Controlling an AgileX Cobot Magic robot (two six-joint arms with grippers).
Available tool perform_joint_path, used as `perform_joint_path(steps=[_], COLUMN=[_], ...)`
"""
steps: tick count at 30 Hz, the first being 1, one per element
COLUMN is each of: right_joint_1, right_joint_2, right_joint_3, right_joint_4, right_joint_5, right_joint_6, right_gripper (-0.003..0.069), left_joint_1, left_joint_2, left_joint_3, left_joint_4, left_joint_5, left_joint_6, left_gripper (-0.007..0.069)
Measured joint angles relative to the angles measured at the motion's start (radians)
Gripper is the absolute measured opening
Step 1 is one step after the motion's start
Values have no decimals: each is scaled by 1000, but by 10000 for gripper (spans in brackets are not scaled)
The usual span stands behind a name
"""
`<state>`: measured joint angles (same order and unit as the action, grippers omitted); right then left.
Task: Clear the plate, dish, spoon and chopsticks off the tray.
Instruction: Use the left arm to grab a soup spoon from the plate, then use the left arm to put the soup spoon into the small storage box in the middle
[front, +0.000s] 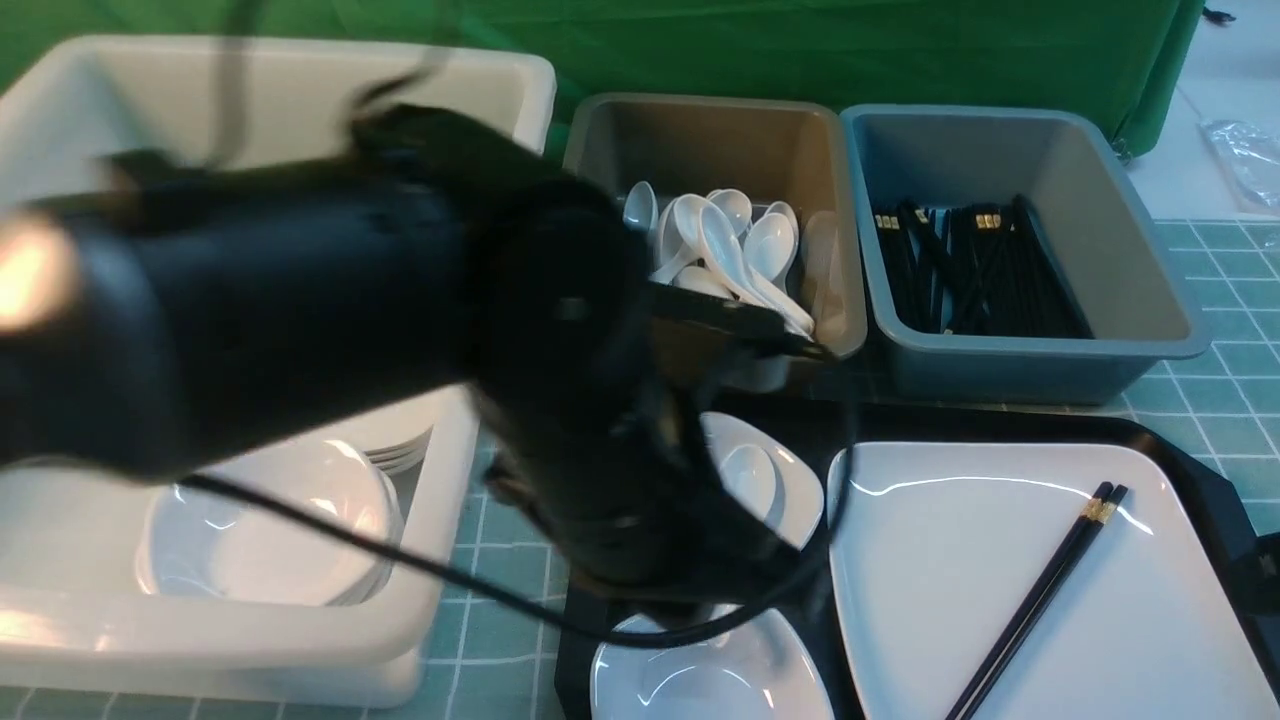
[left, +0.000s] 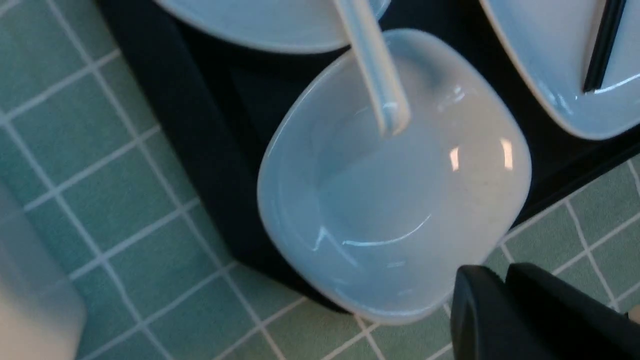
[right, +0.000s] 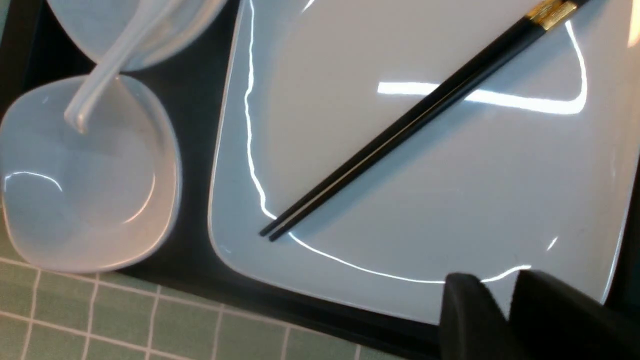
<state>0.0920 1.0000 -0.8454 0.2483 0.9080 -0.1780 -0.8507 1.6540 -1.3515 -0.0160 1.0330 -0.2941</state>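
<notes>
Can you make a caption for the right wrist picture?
Black chopsticks lie across the big white plate; a spoon spans two small dishes beside it.

Tray (right: 197, 165): black, raised rim, cut-off corner at far right. Carries every item listed below.

Plate (front: 1000, 580): large, glossy white, shallow, square with rounded corners. Sits flat on the right part of the tray.

Chopsticks (front: 1038, 600): black pair, gold band near the thick end. Lie side by side, diagonally across the plate, thick ends far right, tips near left.

Far dish (front: 800, 500): small, white, rounded square. Stands upright, left of the plate.

Near dish (front: 720, 685): same type, hollow up, just beside the far dish.

Spoon (front: 750, 475): glossy white. Rests bowl-up in the far dish, with the handle reaching out over the near dish.
</notes>
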Motion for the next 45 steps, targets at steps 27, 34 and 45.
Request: perform_joint_path(steps=[27, 34, 45], right_joint_1=[0, 0, 0], right_joint_2=[4, 4, 4], right_joint_3=[-5, -5, -5], right_joint_4=[-9, -10, -11], right_joint_5=[-62, -79, -79], right_joint_6=[-50, -51, -49], right_gripper=[238, 238, 239], left_joint_1=[58, 59, 147], left_joint_2=[448, 446, 447], left_joint_3=[-286, -376, -777], left_joint_4=[114, 101, 225], left_joint_5=[-17, 76, -48], left_joint_6=[-84, -44, 44], left_gripper=[118, 70, 70])
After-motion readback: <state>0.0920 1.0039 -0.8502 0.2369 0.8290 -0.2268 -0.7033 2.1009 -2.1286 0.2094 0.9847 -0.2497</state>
